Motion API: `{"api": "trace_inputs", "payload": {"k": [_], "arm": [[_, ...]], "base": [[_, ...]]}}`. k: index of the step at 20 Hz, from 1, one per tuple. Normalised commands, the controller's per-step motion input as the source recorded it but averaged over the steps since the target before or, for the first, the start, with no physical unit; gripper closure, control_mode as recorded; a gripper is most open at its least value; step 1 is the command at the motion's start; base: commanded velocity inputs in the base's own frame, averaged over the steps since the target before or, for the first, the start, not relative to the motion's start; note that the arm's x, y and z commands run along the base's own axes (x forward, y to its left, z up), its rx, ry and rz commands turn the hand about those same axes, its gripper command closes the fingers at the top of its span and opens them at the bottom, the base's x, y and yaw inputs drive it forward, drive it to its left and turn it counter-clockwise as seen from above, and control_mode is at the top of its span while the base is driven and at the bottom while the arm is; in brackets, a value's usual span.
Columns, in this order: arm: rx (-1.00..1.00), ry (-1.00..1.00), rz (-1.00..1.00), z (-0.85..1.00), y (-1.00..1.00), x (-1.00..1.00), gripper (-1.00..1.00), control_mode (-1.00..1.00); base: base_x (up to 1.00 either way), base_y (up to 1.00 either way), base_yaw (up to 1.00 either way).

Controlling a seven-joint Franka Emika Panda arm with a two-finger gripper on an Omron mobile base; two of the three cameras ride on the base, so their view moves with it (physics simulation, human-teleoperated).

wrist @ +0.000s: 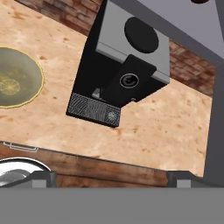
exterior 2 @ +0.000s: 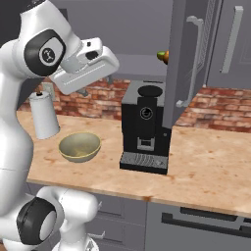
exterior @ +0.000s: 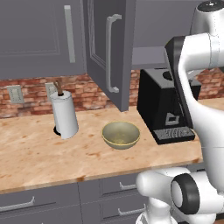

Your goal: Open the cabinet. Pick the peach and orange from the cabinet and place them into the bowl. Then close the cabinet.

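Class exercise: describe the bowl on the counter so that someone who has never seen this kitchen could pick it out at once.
Start at the tan counter beneath the grey wall cabinet, whose one door stands open. On it, between the white paper-towel roll and the black coffee machine, sits the bowl. It is the one low, round, open thing there: olive-tan with a yellowish inside, and empty.

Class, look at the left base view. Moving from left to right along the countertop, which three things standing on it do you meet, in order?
Paper-towel roll → bowl → black coffee machine.
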Motion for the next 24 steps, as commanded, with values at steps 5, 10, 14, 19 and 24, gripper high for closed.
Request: {"api": "trace_inputs", "payload": {"k": [5, 10, 14, 19, 24], "arm": [[0.0, -0.05, 0.0, -0.01, 0.0, -0.01, -1.0, -1.0], [0.02, -0.01, 0.0, -0.02, 0.0, -0.02, -1.0, -1.0], [0.12, -0.07, 0.0, -0.01, 0.04, 0.0, -1.0, -1.0], [0.19, -0.02, -0.03, 0.01, 0.0, 0.0, -1.0, -1.0], [0.03, -0.2, -0.04, 0.0, -0.03, 0.0, -1.0, -1.0]], "base": [[0.0, 0.0, 0.0], [0.0, 0.0, 0.0], [0.0, 0.0, 0.0], [0.0, 0.0, 0.0], [0.0, 0.0, 0.0]]}}
